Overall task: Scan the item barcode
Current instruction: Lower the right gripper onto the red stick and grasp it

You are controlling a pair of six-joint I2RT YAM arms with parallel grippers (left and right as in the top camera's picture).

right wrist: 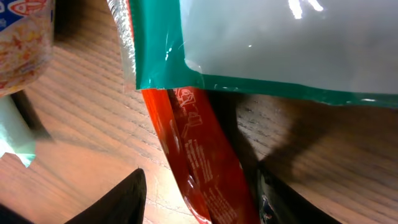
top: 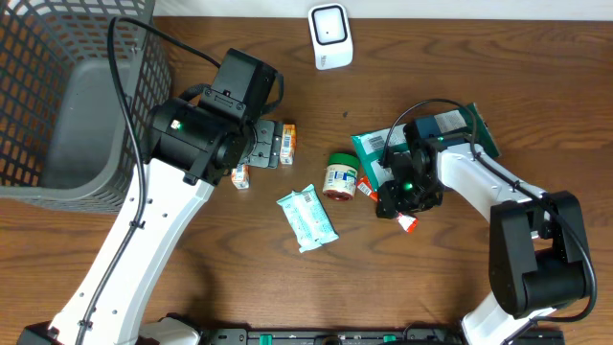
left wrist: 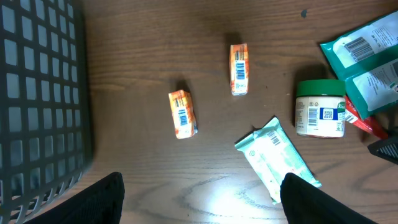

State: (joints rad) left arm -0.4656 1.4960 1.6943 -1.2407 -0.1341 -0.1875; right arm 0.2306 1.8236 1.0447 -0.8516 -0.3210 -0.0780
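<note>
Dark wood-grain table. Bears grey mesh basket at left edge and white scanner at far centre. Mid-table: orange carton and second orange carton, apart, barcodes up; green-lidded jar; pale green wipes pack near jar, lying diagonal. At right: overlapping green pouches, with red sachet partly tucked under their edge.

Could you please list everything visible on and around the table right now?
Table: one, brown wood, under everything.
Basket: one, grey mesh, far left.
Scanner: one, white, top centre.
Small boxes: two, orange, left of centre.
Jar: one, green lid, centre.
Soft packet: one, mint, below the jar.
Pouches: two, green, right of the jar.
Stick sachet: one, red, under the pouches.
Left gripper: one, black, open near the boxes.
Right gripper: one, black, open astride the sachet.
</note>
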